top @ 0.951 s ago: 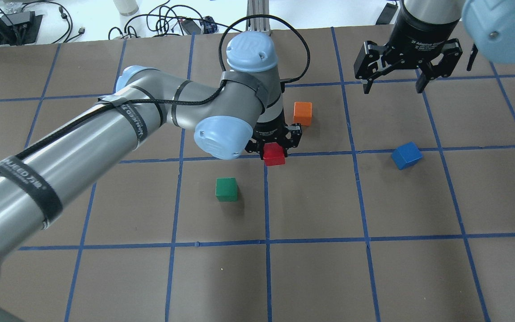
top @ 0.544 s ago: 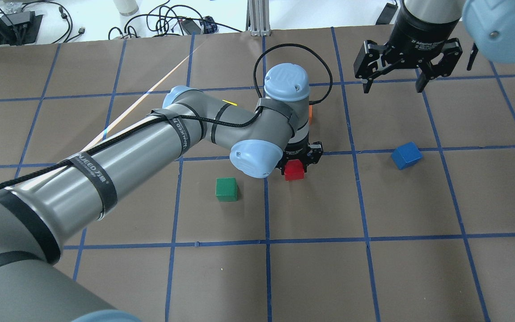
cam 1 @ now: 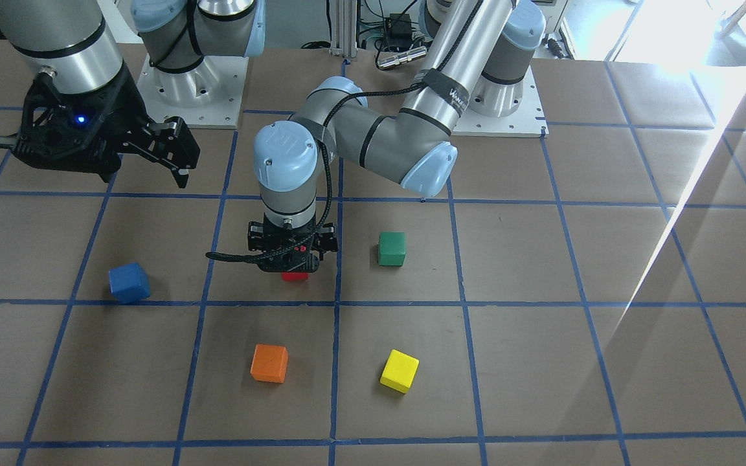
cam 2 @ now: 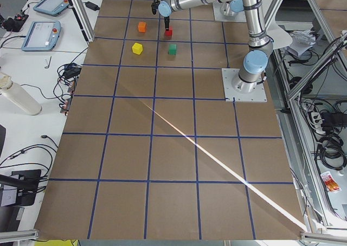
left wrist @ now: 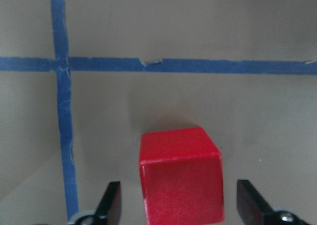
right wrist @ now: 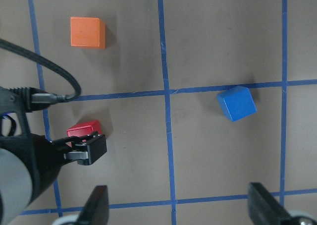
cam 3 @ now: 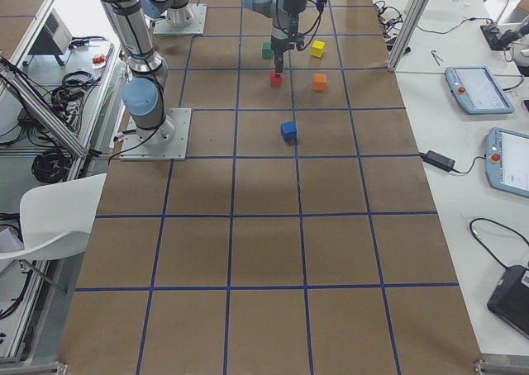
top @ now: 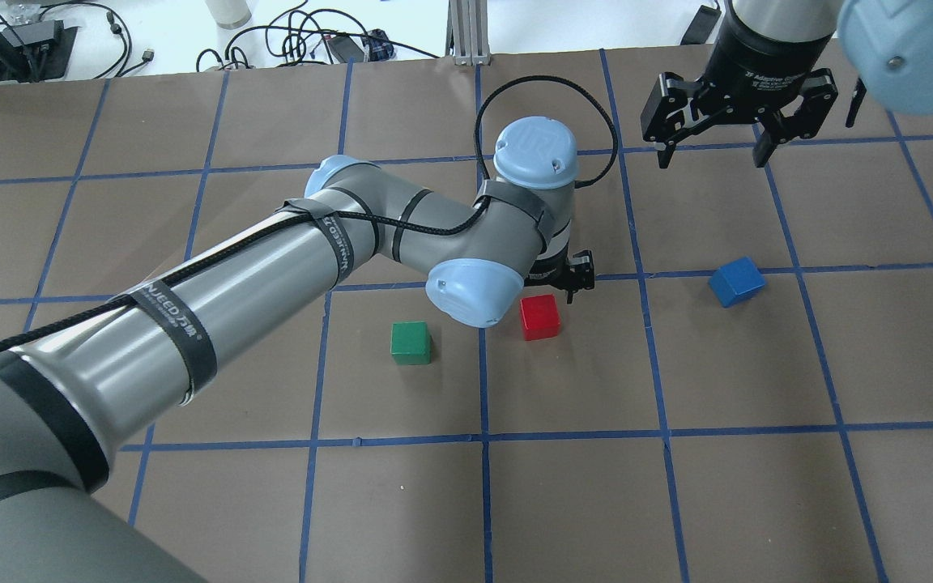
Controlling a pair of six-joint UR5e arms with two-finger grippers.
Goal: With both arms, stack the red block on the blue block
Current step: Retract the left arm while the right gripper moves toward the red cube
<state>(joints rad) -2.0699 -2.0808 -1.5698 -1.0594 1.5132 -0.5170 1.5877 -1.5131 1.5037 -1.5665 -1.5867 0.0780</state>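
Observation:
The red block (top: 539, 317) sits on the brown table, just right of a blue tape line. My left gripper (top: 568, 279) hangs straight down over it, open. In the left wrist view its fingers (left wrist: 111, 205) stand on either side of the red block (left wrist: 181, 178) with a gap on each side. The blue block (top: 736, 281) lies one grid square to the right, slightly rotated, alone. My right gripper (top: 709, 150) is open and empty, high above the far right of the table, with the blue block (right wrist: 237, 103) below it.
A green block (top: 411, 342) lies left of the red one. An orange block (cam 1: 269, 363) and a yellow block (cam 1: 399, 371) lie on the operators' side. The left arm's forearm (top: 191, 291) spans the left half of the table.
My left arm carried the red block to the right and toward the robot, and the block now rests on the table between open fingers. The right arm has not moved.

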